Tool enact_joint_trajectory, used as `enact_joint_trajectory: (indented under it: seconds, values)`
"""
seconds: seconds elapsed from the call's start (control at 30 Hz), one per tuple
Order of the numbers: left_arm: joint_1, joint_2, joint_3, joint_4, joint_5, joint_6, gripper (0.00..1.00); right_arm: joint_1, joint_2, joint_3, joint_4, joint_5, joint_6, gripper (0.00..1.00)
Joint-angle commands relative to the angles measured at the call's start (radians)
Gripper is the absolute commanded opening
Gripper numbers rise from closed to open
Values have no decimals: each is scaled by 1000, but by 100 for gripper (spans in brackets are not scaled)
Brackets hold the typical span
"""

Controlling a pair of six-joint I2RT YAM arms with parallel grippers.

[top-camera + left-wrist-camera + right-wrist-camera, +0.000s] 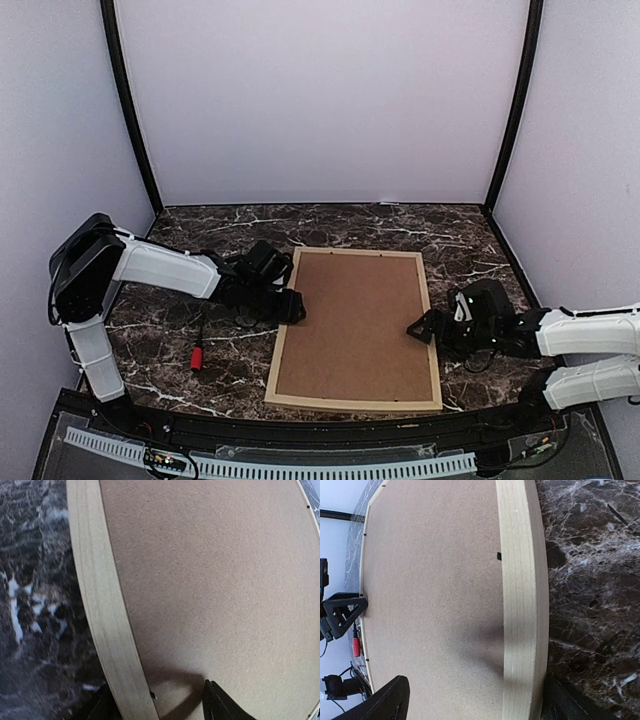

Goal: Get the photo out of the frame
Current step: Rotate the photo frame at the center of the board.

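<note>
dark marbled table [230,225] inside pale walls [320,100], seen from above: the frame [350,402] lies face down, brown backing board [355,325] up, so the photo is hidden, i judge beneath that board. left gripper [290,305] sits at the left moulding, right gripper [420,328] at the right; a red-handled tool [197,357] lies aside. left wrist: jaws apart, one finger outside the moulding, one over the board, not pinching. right wrist: jaws wide, straddling the moulding likewise, a small dark tab [499,555] beyond. step in hand is opening the back; next i need the tabs freed and the board lifted.
</note>
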Motion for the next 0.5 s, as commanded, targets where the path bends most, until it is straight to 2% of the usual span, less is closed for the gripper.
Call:
enact_joint_trajectory:
  seconds: [0.0,0.13,0.27,0.37,0.47]
  values:
    - [48,93,70,104,114,93,61,92,55,-3,185,-169,94,93]
    - [109,123,100,166,158,165,61,152,114,14,279,-189,126,93]
    - [114,117,150,115,120,232,61,197,146,40,330,-214,113,92]
    - [90,76,142,49,34,249,62,199,111,70,172,-149,62,92]
    - [53,-6,109,20,-106,261,70,198,57,109,-58,20,33,92]
